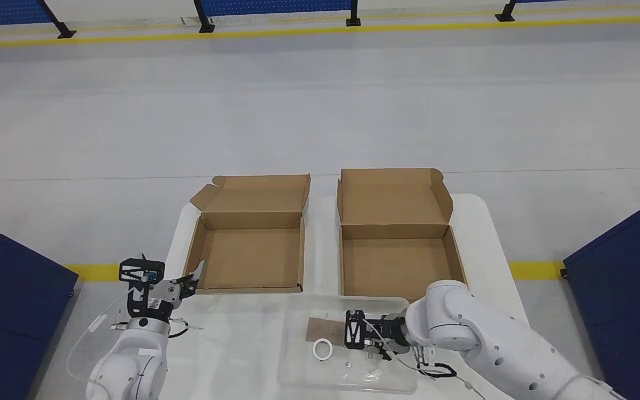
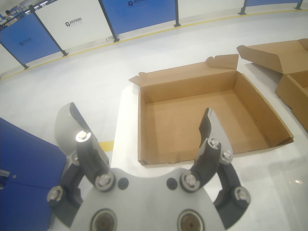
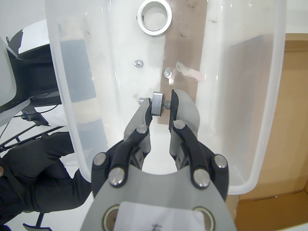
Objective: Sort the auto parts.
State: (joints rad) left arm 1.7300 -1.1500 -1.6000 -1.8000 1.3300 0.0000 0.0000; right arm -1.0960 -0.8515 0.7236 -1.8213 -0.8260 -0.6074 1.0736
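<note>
Right jaws, down inside the clear plastic tub [image 3: 264, 97], are pinched almost closed on a small grey metal disc with a stud [image 3: 157, 106] — the stud partly hidden behind one finger. Just beyond the tips lie two tiny bolts [image 3: 138, 63]; farther ahead, a silver metal ring [image 3: 154, 16] touches a brown cardboard strip [image 3: 187, 25]. Tub walls stand close on either side. Left jaws gape wide, holding nothing — straight ahead of them an open brown cardboard box [image 2: 262, 111] sits on the white bench [image 2: 126, 131].

Left box [image 1: 250, 255], right box [image 1: 395, 265] behind bin [image 1: 300, 372]; ring [image 1: 322, 349] inside.
</note>
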